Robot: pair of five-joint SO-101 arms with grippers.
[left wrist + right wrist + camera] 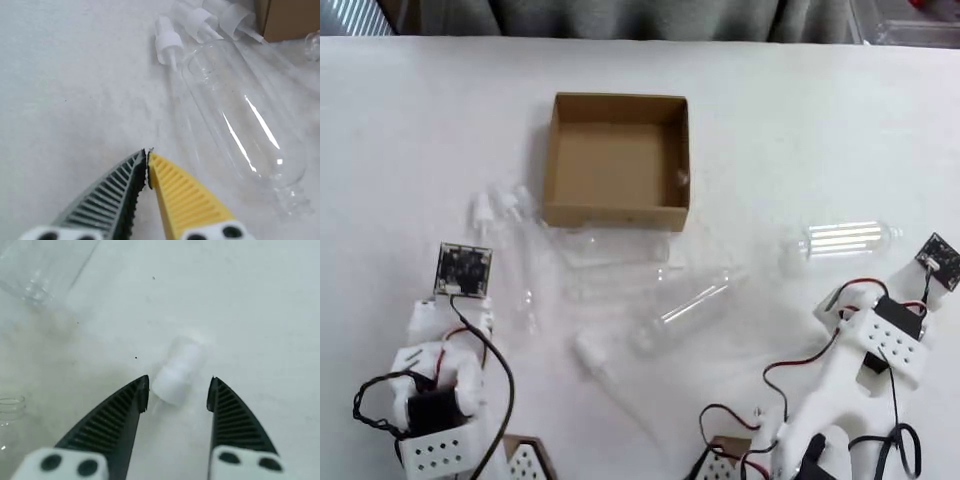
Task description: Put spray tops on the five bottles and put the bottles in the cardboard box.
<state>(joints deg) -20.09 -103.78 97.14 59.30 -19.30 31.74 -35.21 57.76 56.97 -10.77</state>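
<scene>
In the left wrist view my left gripper (pixel 147 156) is shut on nothing, its grey and yellow tips just above the white table. Ahead of it lies a clear bottle (pixel 245 125) without a top, and three white spray tops (pixel 165 42) lie beside the cardboard box's corner (pixel 290 17). My right gripper (pixel 178 386) is open, and a white spray top (pixel 180 372) lies on the table between its black fingertips, untouched. From above, the open box (pixel 620 160) holds nothing, and several clear bottles (pixel 685 305) lie in front of it.
My left arm (pixel 440 390) sits at the front left and my right arm (pixel 880 340) at the front right. One bottle (pixel 845 240) lies apart on the right. A loose spray top (pixel 595 355) lies front centre. Another bottle's neck (pixel 10 407) lies near the right gripper.
</scene>
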